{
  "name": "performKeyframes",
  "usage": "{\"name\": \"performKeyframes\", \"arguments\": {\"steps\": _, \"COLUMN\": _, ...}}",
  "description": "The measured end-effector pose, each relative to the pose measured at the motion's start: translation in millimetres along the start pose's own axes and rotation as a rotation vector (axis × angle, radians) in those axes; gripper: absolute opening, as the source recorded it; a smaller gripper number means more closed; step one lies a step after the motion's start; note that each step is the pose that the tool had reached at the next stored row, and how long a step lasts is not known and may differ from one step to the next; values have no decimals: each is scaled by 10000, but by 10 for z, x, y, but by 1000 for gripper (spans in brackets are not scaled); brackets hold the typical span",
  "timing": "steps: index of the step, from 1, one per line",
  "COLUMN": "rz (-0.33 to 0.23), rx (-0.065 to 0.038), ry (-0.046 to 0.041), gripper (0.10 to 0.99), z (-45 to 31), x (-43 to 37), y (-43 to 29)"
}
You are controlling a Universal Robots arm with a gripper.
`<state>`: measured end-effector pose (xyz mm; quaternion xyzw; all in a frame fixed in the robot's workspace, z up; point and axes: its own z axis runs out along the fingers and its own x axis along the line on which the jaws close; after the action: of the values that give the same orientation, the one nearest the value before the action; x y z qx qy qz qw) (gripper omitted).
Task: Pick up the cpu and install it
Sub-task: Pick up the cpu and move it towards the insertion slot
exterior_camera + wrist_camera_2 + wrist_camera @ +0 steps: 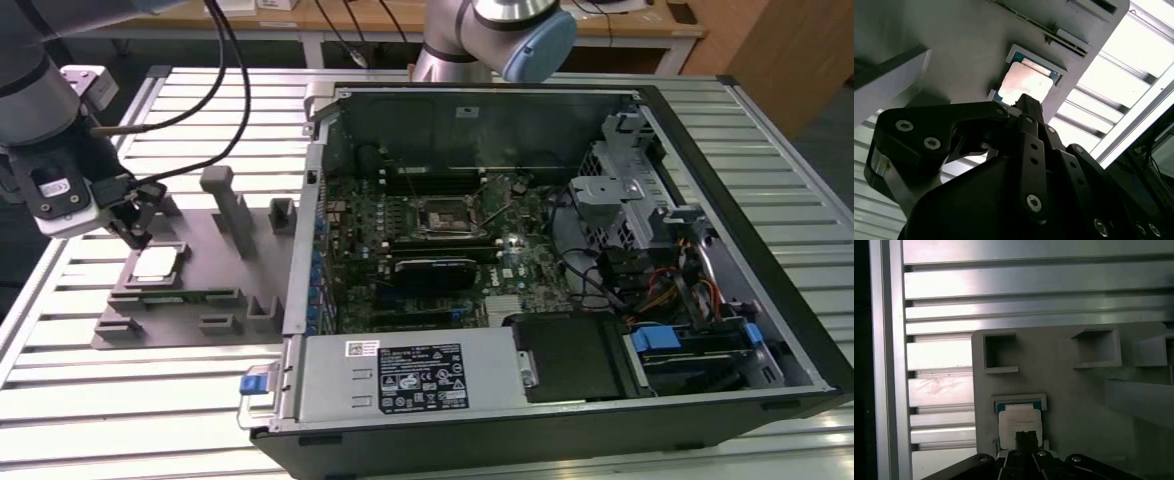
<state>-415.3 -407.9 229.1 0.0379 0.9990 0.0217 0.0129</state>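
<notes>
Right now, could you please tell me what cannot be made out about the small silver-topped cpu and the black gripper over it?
1. First wrist view: the black gripper covers the small square silver-topped cpu's near edge, so contact cannot be told.
2. Exterior view: the cpu's seating in the grey plastic fixture is too small to judge.
3. Exterior view: the square metal-framed socket is too small to tell whether it is empty.

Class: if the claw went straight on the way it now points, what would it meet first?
Most likely the small square silver-topped cpu in the grey plastic fixture; the claw points at it, gap unclear.
</notes>
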Motion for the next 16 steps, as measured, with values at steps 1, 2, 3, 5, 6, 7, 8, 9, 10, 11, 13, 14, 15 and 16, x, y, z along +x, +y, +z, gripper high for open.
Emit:
{"name": "performKeyframes", "arguments": {"steps": 1, "rz": 0, "rx": 1, "ry": 1, "gripper": 106, "z": 13, "x": -5, "y": -1}}
{"name": "performKeyframes", "arguments": {"steps": 2, "rz": 1, "rx": 1, "ry": 2, "gripper": 106, "z": 30, "x": -9, "y": -2}}
{"name": "performKeyframes", "arguments": {"steps": 3, "rz": 2, "rx": 2, "ry": 3, "gripper": 106, "z": 46, "x": -12, "y": -3}}
{"name": "performKeyframes", "arguments": {"steps": 5, "rz": 0, "rx": 1, "ry": 5, "gripper": 106, "z": 82, "x": -13, "y": -9}}
{"name": "performKeyframes", "arguments": {"steps": 6, "rz": 0, "rx": 2, "ry": 6, "gripper": 106, "z": 99, "x": -13, "y": -13}}
{"name": "performKeyframes", "arguments": {"steps": 7, "rz": 0, "rx": 1, "ry": 7, "gripper": 106, "z": 118, "x": -12, "y": -16}}
{"name": "performKeyframes", "arguments": {"steps": 8, "rz": 1, "rx": 1, "ry": 7, "gripper": 106, "z": 136, "x": -12, "y": -19}}
{"name": "performKeyframes", "arguments": {"steps": 9, "rz": 1, "rx": 2, "ry": 9, "gripper": 106, "z": 155, "x": -11, "y": -21}}
{"name": "performKeyframes", "arguments": {"steps": 10, "rz": 1, "rx": 3, "ry": 12, "gripper": 106, "z": 172, "x": -11, "y": -23}}
{"name": "performKeyframes", "arguments": {"steps": 11, "rz": 1, "rx": 2, "ry": 13, "gripper": 106, "z": 191, "x": -11, "y": -25}}
{"name": "performKeyframes", "arguments": {"steps": 13, "rz": 1, "rx": 2, "ry": 16, "gripper": 106, "z": 225, "x": -10, "y": -28}}
{"name": "performKeyframes", "arguments": {"steps": 14, "rz": 1, "rx": 2, "ry": 16, "gripper": 106, "z": 239, "x": -10, "y": -30}}
{"name": "performKeyframes", "arguments": {"steps": 15, "rz": 1, "rx": 2, "ry": 17, "gripper": 106, "z": 247, "x": -10, "y": -30}}
{"name": "performKeyframes", "arguments": {"steps": 16, "rz": 1, "rx": 3, "ry": 19, "gripper": 106, "z": 247, "x": -9, "y": -31}}
